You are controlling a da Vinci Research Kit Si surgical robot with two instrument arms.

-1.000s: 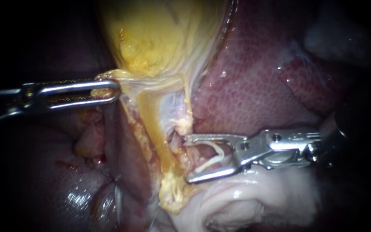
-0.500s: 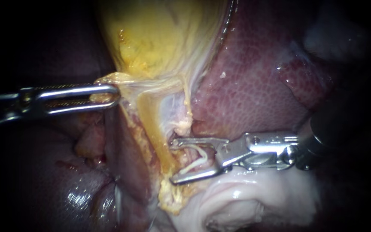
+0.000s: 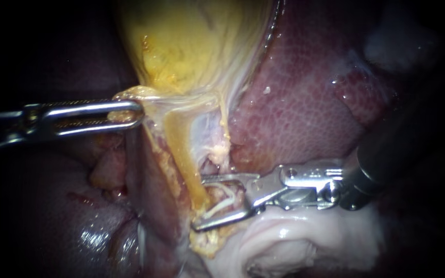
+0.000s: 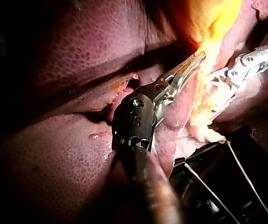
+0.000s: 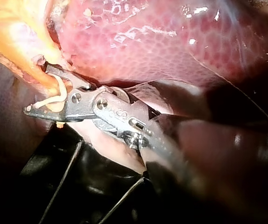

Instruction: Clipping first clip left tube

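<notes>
- Right instrument [image 3: 199, 202], entering from 3 o'clock: pincer apart, white clip [image 3: 220, 205] inside, set around the yellow left tube [image 3: 178, 144] near centre.
- Left instrument [image 3: 138, 112], from 9 o'clock: pincer clamped on gallbladder [image 3: 191, 46] neck.
- Liver [image 3: 305, 103] at 2 o'clock.

The gallbladder [image 3: 191, 41] runs off the endoscope view's top edge; the left instrument [image 3: 139, 113] has its shaft cut by the left edge; the right instrument [image 3: 199, 202] has its shaft fading into darkness.

- gallbladder [image 3: 191, 41]: yellow, dk flecks
- liver [image 3: 305, 103]: dk red, fine honeycomb mottle
- tube [image 3: 184, 149]: amber-yellow
- clip [image 3: 220, 206]: white
- pale tissue [image 3: 294, 242] nr clip: pink-white, glossy
</notes>
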